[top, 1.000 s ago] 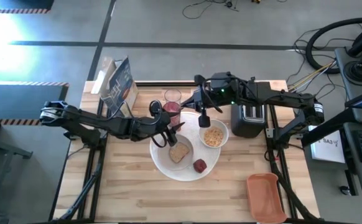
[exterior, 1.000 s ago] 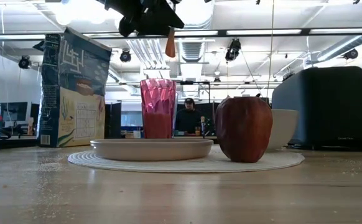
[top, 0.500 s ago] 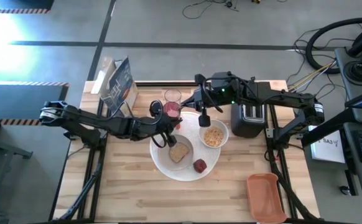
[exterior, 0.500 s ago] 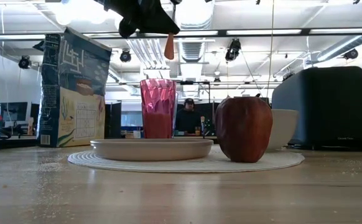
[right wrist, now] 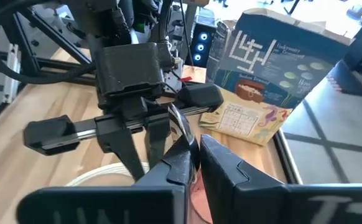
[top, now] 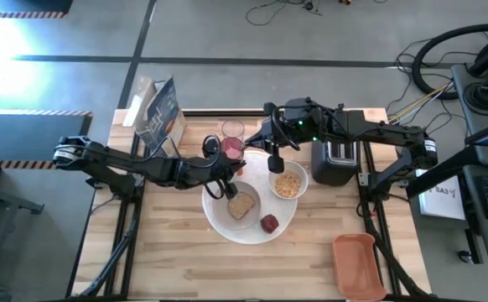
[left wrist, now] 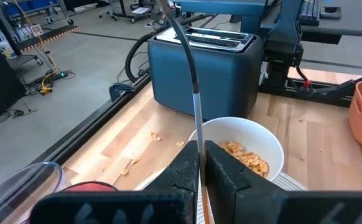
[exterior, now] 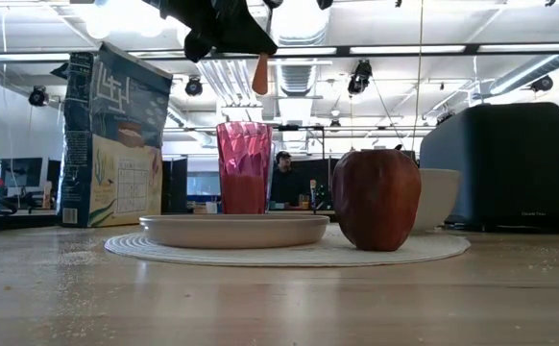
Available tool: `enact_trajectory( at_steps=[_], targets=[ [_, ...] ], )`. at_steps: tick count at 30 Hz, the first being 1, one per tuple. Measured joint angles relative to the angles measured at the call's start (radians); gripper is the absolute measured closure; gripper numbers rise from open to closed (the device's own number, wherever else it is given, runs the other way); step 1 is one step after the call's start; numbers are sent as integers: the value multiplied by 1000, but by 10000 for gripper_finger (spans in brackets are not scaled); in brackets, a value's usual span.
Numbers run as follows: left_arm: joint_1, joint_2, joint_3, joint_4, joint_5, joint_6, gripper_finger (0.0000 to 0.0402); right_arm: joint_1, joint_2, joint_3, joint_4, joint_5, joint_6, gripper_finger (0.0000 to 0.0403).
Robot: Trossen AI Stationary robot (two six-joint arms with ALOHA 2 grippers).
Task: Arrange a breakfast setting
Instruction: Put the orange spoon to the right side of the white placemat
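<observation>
While toast slice (top: 242,205) fills the smaller pale plate (top: 230,207), cereal fills the small white bowl (top: 288,184)

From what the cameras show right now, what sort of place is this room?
Probably a robotics lab or workshop rather than a home kitchen. The breakfast items sit on a wooden workbench mounted on a metal frame, cables lie on the bare grey floor, and the low view shows ceiling strip lights and exposed ducts.

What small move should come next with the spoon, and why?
Probably the right gripper should open its fingers and back away. Both grippers look shut on the orange-handled spoon, with the left gripper holding it near the handle, close to the small white bowl. The handover looks ready to complete.
</observation>
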Motion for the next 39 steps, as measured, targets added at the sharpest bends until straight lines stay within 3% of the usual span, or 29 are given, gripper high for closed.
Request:
enact_trajectory(
  at_steps=[7,13,18,24,30,35,39],
  targets=[
    [0,-9,0,-10,2,3,401,0,-2,0,-1,15,27,309],
    [2,-12,0,-9,-10,-1,401,0,-18,-1,-7,209,26,236],
    [10,-17,3,-1,-14,2,401,-4,-46,-2,-14,237,88,199],
    [18,-25,2,-14,-6,2,401,-5,-65,-2,-84,284,215,192],
    [24,-30,2,-19,-11,3,401,-5,-67,-2,-113,384,233,192],
    [24,-32,2,-13,-15,2,401,-5,-74,-2,-65,381,185,192],
    [27,-32,2,-12,-7,3,401,-5,-75,-2,-6,300,158,192]
  ],
)
